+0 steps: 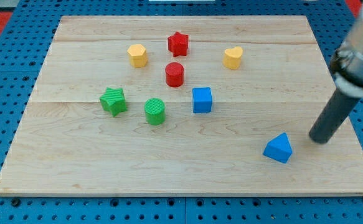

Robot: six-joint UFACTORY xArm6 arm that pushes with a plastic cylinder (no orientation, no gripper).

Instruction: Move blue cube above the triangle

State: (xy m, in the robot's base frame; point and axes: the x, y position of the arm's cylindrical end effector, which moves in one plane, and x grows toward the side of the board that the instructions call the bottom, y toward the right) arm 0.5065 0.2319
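Observation:
The blue cube sits near the middle of the wooden board. The blue triangle lies at the view's lower right, well below and to the right of the cube. My tip rests on the board just right of the triangle, a short gap apart from it, and far from the cube. The dark rod rises from it toward the view's upper right.
A red cylinder and a red star stand above the cube. A yellow hexagon-like block, a yellow heart, a green star and a green cylinder also lie on the board.

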